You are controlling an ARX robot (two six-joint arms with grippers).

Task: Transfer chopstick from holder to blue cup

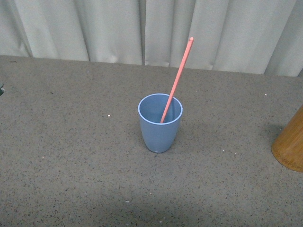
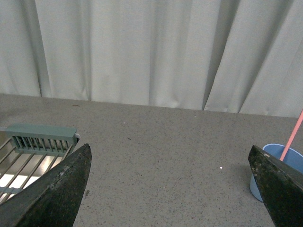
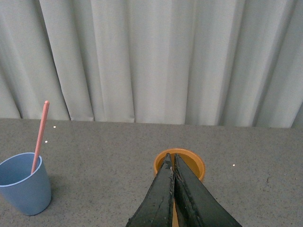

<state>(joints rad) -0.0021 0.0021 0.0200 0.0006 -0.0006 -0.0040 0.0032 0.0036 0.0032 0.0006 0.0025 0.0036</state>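
Note:
The light blue cup stands mid-table with one pinkish-red chopstick leaning in it, top tilted to the right. The orange-brown holder is cut off at the right edge of the front view. Neither arm shows there. In the right wrist view my right gripper is shut, nothing seen between its fingers, tips over the holder's open mouth; the cup and chopstick are off to one side. My left gripper is open over bare tabletop, with the cup partly behind one finger.
A grey-green wire dish rack lies beside the left gripper. White curtains hang along the table's far edge. The tabletop is speckled grey.

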